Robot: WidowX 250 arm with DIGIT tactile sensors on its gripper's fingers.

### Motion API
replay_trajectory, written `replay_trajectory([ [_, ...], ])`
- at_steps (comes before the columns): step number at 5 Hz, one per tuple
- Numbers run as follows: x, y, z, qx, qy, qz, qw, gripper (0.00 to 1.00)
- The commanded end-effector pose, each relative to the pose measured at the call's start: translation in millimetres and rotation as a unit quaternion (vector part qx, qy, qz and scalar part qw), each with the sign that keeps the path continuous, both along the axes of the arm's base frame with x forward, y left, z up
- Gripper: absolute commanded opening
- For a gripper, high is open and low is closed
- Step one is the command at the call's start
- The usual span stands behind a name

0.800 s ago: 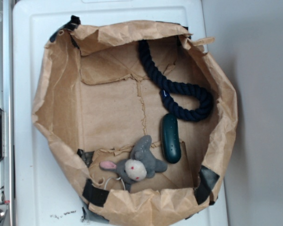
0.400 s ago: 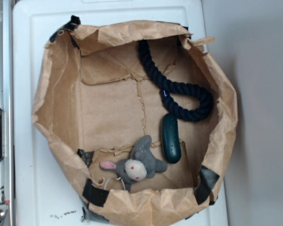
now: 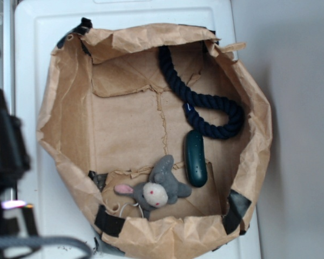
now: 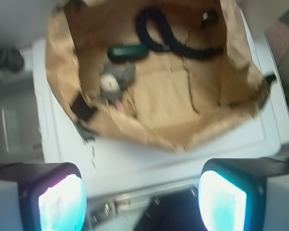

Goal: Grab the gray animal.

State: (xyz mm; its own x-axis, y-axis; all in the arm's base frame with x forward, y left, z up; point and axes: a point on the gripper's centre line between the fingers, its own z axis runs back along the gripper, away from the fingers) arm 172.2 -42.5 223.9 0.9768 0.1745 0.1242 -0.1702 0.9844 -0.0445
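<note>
Gray plush: the gray animal (image 3: 155,190) lies on its back at the lower middle of the exterior frame, cream face with red dots turned up, one pink-lined ear flung left.
Where it sits: on the floor of the brown paper bag (image 3: 65,97), close under the bag's lower wall, the wall folded down around it.
Handling, as a judgement: light, soft and squashy, unlikely to slip or break; the ears are floppy and would give a poor hold.
Where to take it: across the rounded head or the gray body, pinching from above; the nearby paper wall leaves little room on the lower side.
Neighbours: the dark green oval object (image 3: 195,158) stands just beside its upper right; the navy rope (image 3: 205,105) curls beyond that, apart from the toy.
Gripper (image 4: 142,202): fingers spread wide, nothing between them, in the wrist view hanging outside the bag over the white surface (image 3: 38,32).
Arm: a blurred dark mass at the left edge of the exterior frame, well apart from the toy.
</note>
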Motion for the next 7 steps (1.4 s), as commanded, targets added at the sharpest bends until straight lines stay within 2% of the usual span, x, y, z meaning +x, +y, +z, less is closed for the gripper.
replay_trajectory([
  [1, 75.1, 0.4, -30.2, -0.034, -0.031, -0.006, 0.999, 1.0],
  [2, 88.0, 10.8, -55.2, -0.034, -0.037, -0.015, 0.999, 1.0],
  [3, 89.2, 19.8, -92.1, 0.002, -0.056, -0.015, 0.998, 1.0],
  [6, 89.2, 19.8, -92.1, 0.002, -0.056, -0.015, 0.998, 1.0],
  [7, 90.7, 34.2, -105.8, -0.014, -0.053, -0.004, 0.998, 1.0],
])
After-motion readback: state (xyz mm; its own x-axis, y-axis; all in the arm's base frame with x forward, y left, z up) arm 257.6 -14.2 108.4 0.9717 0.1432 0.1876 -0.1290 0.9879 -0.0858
